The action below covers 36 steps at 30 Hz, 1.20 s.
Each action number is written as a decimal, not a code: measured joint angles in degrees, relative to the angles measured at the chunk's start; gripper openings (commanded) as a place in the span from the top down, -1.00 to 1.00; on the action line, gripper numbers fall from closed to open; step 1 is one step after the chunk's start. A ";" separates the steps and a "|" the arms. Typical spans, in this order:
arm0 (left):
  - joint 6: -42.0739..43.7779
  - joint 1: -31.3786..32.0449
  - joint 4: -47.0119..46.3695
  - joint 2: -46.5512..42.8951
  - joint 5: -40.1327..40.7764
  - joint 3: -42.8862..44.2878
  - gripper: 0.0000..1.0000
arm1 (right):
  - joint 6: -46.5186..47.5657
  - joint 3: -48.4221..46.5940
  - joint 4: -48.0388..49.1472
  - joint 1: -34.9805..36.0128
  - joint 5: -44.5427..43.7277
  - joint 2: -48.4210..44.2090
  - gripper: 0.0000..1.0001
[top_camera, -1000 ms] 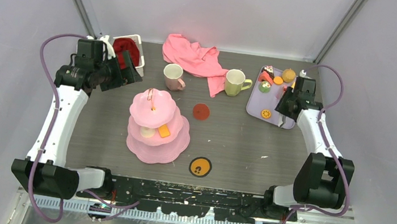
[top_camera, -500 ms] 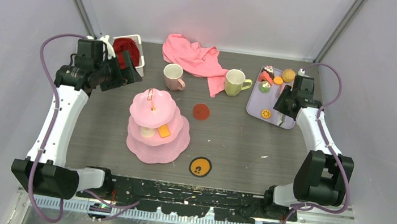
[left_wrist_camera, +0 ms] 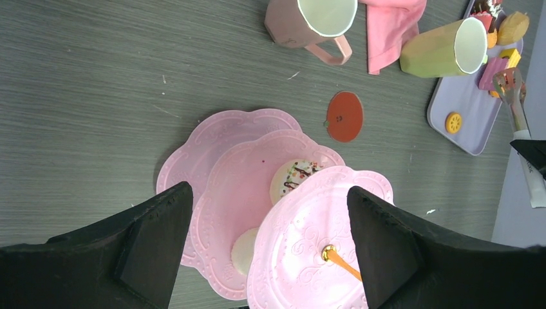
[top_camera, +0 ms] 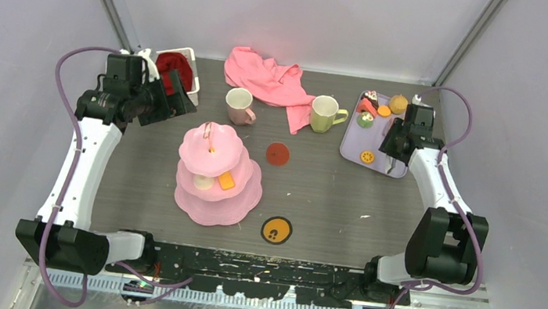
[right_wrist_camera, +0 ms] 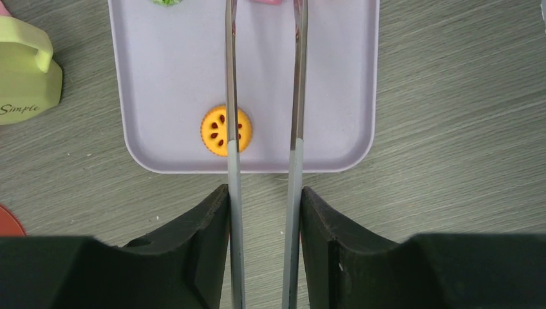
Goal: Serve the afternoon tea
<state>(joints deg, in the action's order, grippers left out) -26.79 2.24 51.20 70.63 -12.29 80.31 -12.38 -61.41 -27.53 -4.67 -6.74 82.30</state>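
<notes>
steel tongs are clamped between the fingers of the right hand, their two thin arms running straight ahead of it and standing apart, nothing caught between them that shows. over the last second this hand has crept a little forward along the flat lilac plastic tray and the tong arms have spread. i read that as lining up for a pick, not carrying one off.

just ahead, under the left tong arm, lies the round orange toy biscuit with dark seeds. the other small toy pastries and fruits sit further ahead, at the tray's far end, where the tong tips reach. off to the hand's left is the yellow-green ceramic mug, close to the tray's raised rim. a sideways swing there risks a knock.

the left hand hangs spread wide and empty. below it is the pink three-tier scalloped cake stand, which already carries a few pieces. ahead of it are the pale pink mug and a flat red disc.

the grey table between tray and stand holds only that disc and a round orange and black one, so a carry across looks unobstructed. the top tier's gold handle and the overhanging scalloped rims will want a high approach.
</notes>
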 measured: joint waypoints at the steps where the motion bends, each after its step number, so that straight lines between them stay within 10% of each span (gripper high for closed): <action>1: -0.02 0.00 0.00 0.00 -0.07 0.00 -0.78 | 0.02 0.00 0.00 0.04 0.00 0.02 0.07; 25: 0.00 0.00 0.00 0.00 -0.37 0.00 -0.78 | 0.90 -1.11 0.15 0.22 0.39 4.44 0.09; 36: 0.04 0.00 0.00 0.00 -0.39 0.00 -0.78 | 1.11 -1.62 1.75 0.87 0.39 5.55 0.88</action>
<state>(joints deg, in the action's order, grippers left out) -26.74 2.24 51.20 70.63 -12.69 80.31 -11.27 -63.02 -25.78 -3.79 -6.35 87.85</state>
